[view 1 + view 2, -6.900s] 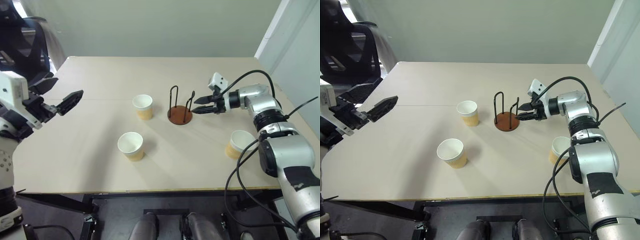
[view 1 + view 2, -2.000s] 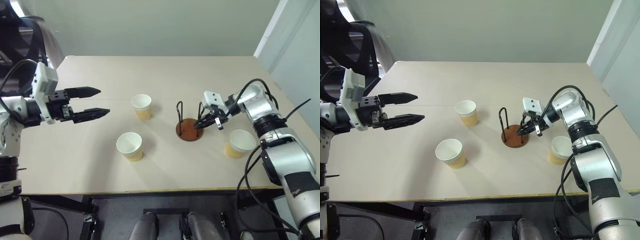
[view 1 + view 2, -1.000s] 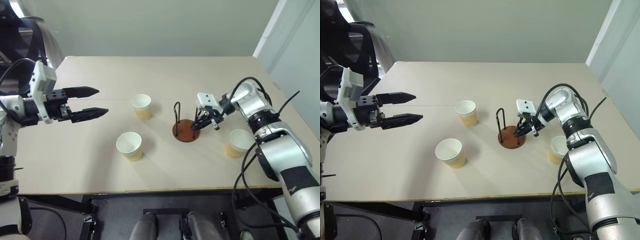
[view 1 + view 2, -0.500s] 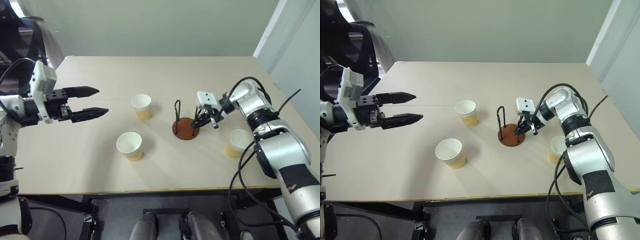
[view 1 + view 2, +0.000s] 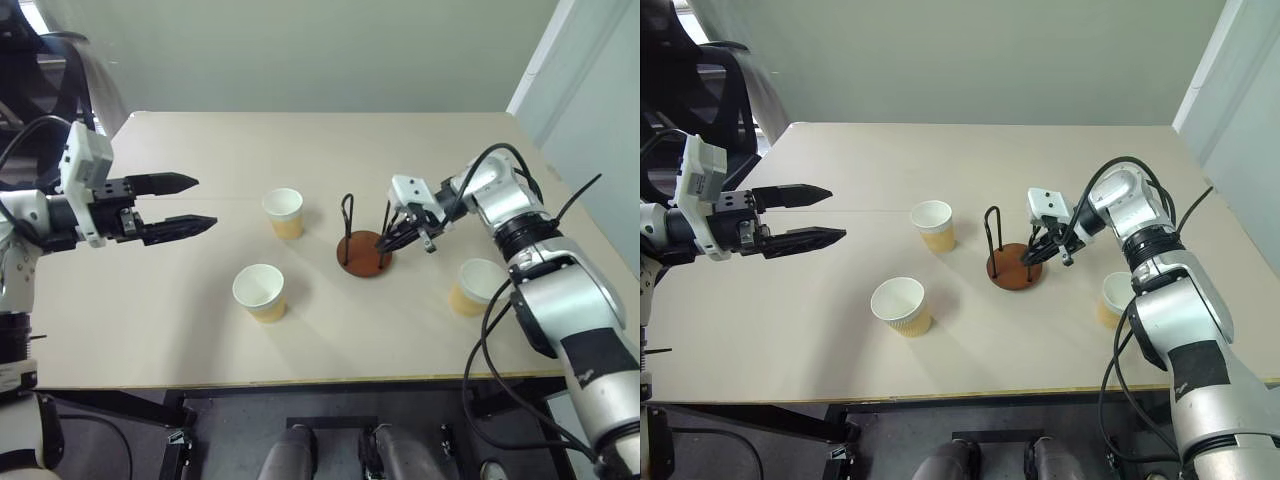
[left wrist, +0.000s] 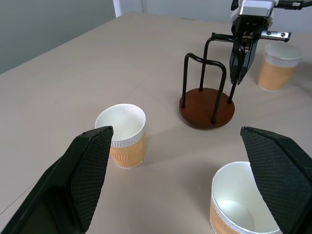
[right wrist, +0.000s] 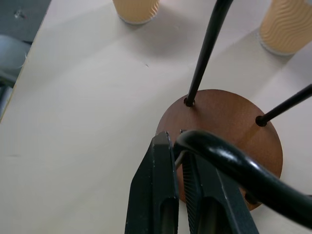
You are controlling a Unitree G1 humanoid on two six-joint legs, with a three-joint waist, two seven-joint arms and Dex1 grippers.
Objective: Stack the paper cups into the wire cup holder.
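wire cup holder [image 5: 362, 245] dragged left | right gripper [image 5: 386, 241] clamped on loop

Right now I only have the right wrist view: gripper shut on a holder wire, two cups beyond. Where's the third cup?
Observer: The third paper cup stands upright on the table, to the right of the wire cup holder.
Operator: Left gripper?
Observer: The left gripper is open and empty, above the table's left side.
Operator: What's nearest it?
Observer: Between it and the holder stand the far cup and the near cup.
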